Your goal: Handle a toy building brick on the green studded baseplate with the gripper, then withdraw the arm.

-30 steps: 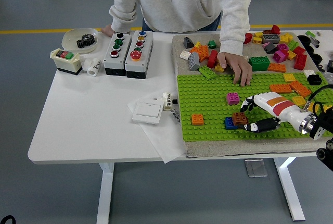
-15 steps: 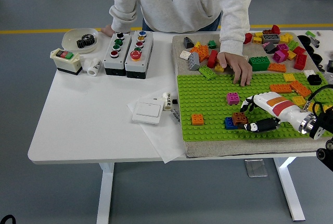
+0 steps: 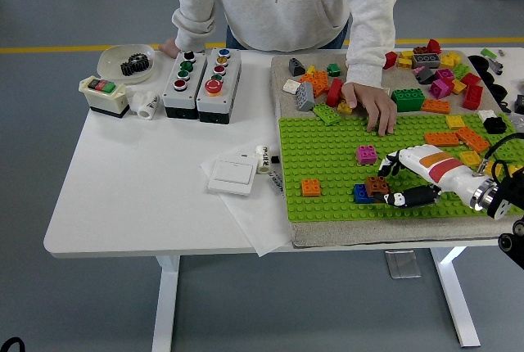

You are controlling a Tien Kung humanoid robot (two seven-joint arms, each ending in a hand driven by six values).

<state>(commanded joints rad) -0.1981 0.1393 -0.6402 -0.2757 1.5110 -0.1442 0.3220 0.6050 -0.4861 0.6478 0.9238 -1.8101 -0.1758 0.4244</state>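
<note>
The green studded baseplate [image 3: 327, 164] lies on the table's right half. Near its front a brown brick [image 3: 377, 186] sits against a blue brick [image 3: 360, 196]. My right hand [image 3: 388, 182], white and black, comes in from the right edge and lies low over the plate. Its upper fingers [image 3: 391, 162] curl over the brown brick's far right corner, while the thumb [image 3: 403, 199] lies along its near right side, so the brick's right end is pinched between them. A magenta brick [image 3: 366, 154] and an orange brick [image 3: 310, 187] stand apart on the plate. The left arm is out of view.
A person stands at the far side, one hand [image 3: 372, 106] resting on the baseplate's far edge, the other [image 3: 172, 45] on the table's far edge. Loose bricks [image 3: 434, 82] crowd the mat behind. Button boxes [image 3: 201, 82] and a white switch [image 3: 232, 176] lie to the left.
</note>
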